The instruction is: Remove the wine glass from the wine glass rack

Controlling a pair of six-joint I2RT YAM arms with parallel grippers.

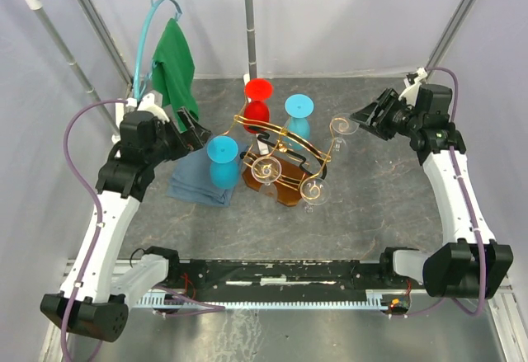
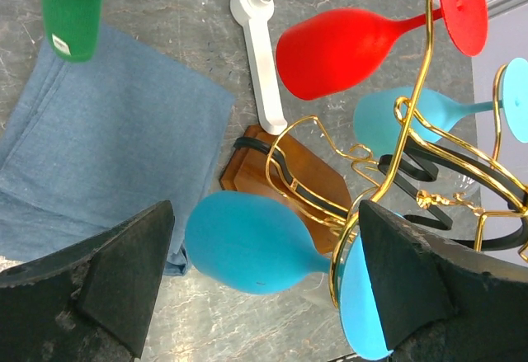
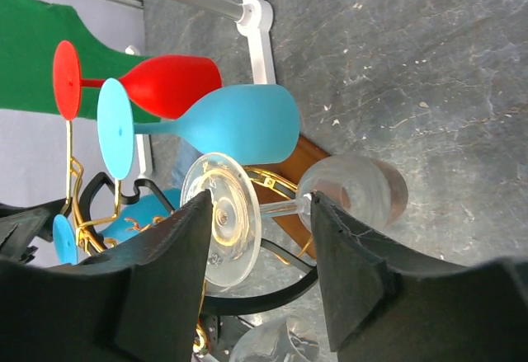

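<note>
Right end effector [image 3: 260, 204] spread, clear wine glass [image 3: 353, 187] stem framed between its fingers [image 3: 165, 279]. Pinch stem gently, slide foot out along wine glass rack [image 1: 276, 190] wire; left end effector [image 2: 266, 212] spread too.

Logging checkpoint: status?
Left gripper open, aimed at blue glass. Right gripper open, aimed at clear glass. Both glasses hang on the wine glass rack. Red glass, second blue glass hang close by.

A robot test lab: a left arm [image 1: 107, 213] and right arm [image 1: 462, 197] bolted to a grey table [image 1: 388, 205], pale screens [image 1: 346, 16] all round.
</note>
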